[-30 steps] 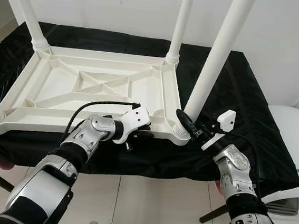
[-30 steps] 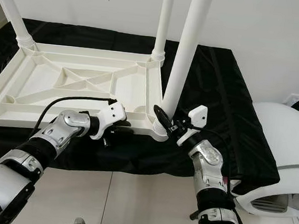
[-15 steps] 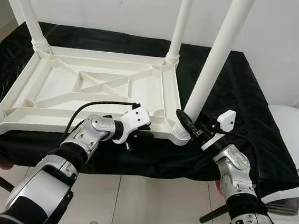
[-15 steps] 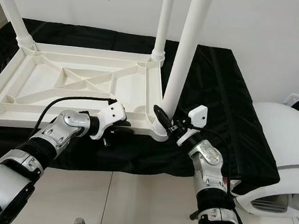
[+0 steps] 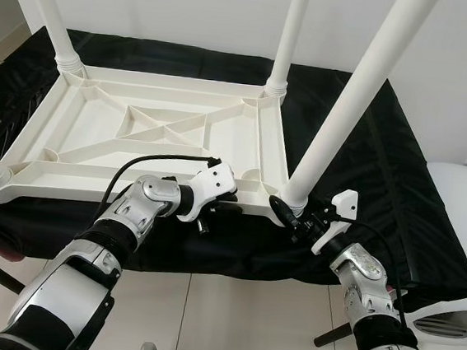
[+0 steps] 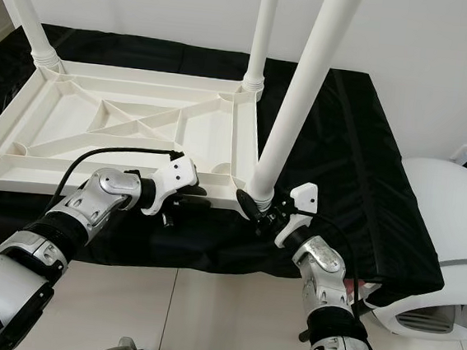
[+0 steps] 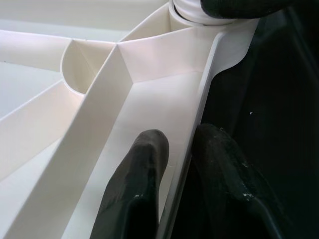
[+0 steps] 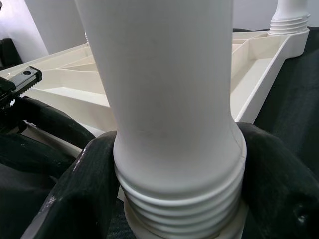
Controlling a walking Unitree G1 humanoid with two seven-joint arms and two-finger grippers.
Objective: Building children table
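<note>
Between your right claw's (image 5: pixel 289 216) fingers sits the threaded table leg (image 5: pixel 352 100), clamped, while your left claw (image 5: pixel 221 204) pinches the upturned tabletop's rim (image 5: pixel 132 193); twisting crookedly could cross-thread it.

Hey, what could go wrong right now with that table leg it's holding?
The right claw grips the leg at its threaded base, which looks tilted; it may cross-thread in the corner socket. The left claw pinches only the thin rim of the tabletop, so it might slip on the black cloth.
</note>
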